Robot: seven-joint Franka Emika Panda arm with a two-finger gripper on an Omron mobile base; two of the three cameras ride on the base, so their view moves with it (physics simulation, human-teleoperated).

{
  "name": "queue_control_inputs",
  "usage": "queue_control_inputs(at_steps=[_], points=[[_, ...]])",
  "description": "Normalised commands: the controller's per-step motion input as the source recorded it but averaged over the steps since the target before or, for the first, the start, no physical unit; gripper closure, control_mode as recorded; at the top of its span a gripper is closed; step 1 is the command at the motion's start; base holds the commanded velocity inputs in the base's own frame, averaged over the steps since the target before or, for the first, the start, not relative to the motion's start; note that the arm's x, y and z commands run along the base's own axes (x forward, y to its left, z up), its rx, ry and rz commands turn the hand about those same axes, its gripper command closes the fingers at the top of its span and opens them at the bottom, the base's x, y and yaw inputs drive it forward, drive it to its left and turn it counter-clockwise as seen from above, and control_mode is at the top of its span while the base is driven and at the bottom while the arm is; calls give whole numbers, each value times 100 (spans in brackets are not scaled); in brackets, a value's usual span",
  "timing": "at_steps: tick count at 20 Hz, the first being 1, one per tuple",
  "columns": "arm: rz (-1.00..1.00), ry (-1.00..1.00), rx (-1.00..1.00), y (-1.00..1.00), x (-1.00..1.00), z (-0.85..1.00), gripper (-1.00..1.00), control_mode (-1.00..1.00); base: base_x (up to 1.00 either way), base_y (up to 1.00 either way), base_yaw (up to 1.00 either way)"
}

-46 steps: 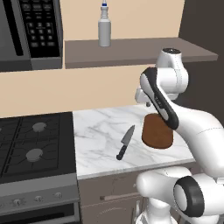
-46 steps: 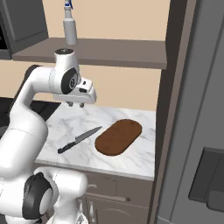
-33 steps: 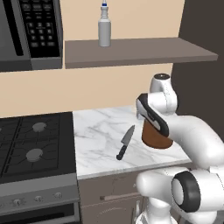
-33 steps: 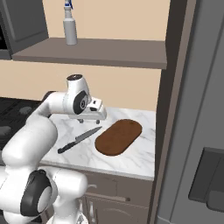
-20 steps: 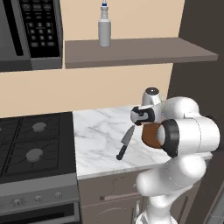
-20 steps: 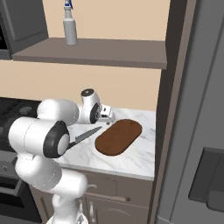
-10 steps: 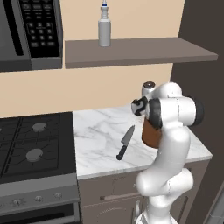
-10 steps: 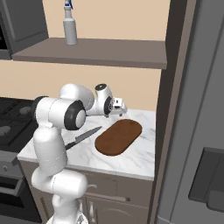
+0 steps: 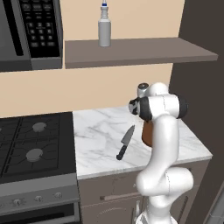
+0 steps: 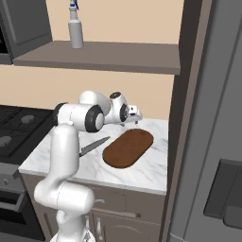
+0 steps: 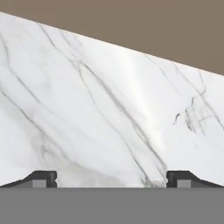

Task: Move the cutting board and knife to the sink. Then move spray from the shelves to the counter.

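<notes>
In the left base view, the small black-handled silver-bladed knife (image 9: 125,142) lies on the white marble desk (image 9: 98,138); at 12 o'clock the light-grey spray bottle (image 9: 104,27) stands on the brown-grey slab shelf (image 9: 140,49). In the right base view, the end effector (image 10: 133,115) hovers at 12 o'clock of the dark reddish-brown rounded wooden cutting board (image 10: 128,147). In the hand view, the dark fingertips (image 11: 43,178) stand wide apart over bare marble, holding nothing.
</notes>
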Motion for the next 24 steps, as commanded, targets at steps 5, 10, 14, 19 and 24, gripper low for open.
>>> queue_control_inputs(at_steps=[5,10,14,19,24], points=[[0,0,0,-38,38,-34,-100,-100,0,0,0],[0,0,0,-19,16,-46,-100,-100,0,0,0],[0,5,0,-13,3,-34,-100,-100,0,0,0],[4,11,-8,-26,-47,-61,-100,-100,0,0,0],[6,12,-15,-37,-100,-88,-100,-100,0,0,0]])
